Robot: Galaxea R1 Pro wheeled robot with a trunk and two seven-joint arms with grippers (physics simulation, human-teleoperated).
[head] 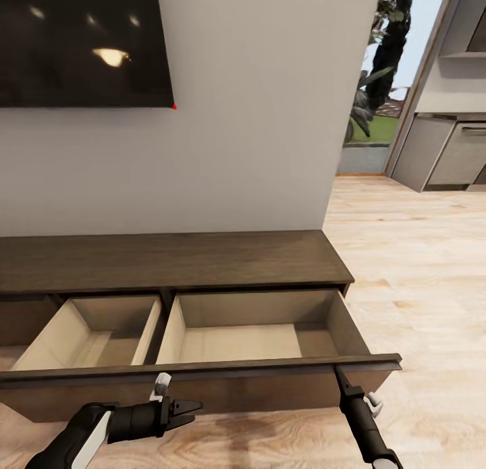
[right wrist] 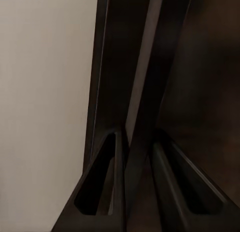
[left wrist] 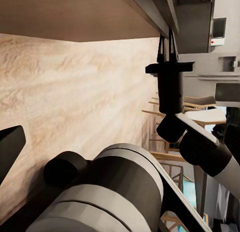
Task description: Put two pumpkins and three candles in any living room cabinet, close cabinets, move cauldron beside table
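The long dark-brown cabinet (head: pixel 175 260) stands against the wall with its wide front (head: pixel 202 373) pulled out. Two pale beige compartments lie open, left (head: pixel 101 344) and right (head: pixel 243 341), and both hold nothing. My right gripper (head: pixel 337 373) (right wrist: pixel 137 182) is shut on the top edge of that front near its right end, one finger (right wrist: pixel 100 187) on each side of the panel. The left wrist view shows that gripper (left wrist: pixel 167 44) from the side. My left gripper (head: pixel 194 412) hangs open in front of the panel, low over the floor. Pumpkins, candles, cauldron and table are out of view.
A black screen (head: pixel 81 44) hangs on the wall above the cabinet. Wood floor (head: pixel 418 266) stretches to the right toward grey kitchen units (head: pixel 445 152) and a doorway with plants (head: pixel 378 84). A dining table with chairs (left wrist: pixel 215 114) appears far off in the left wrist view.
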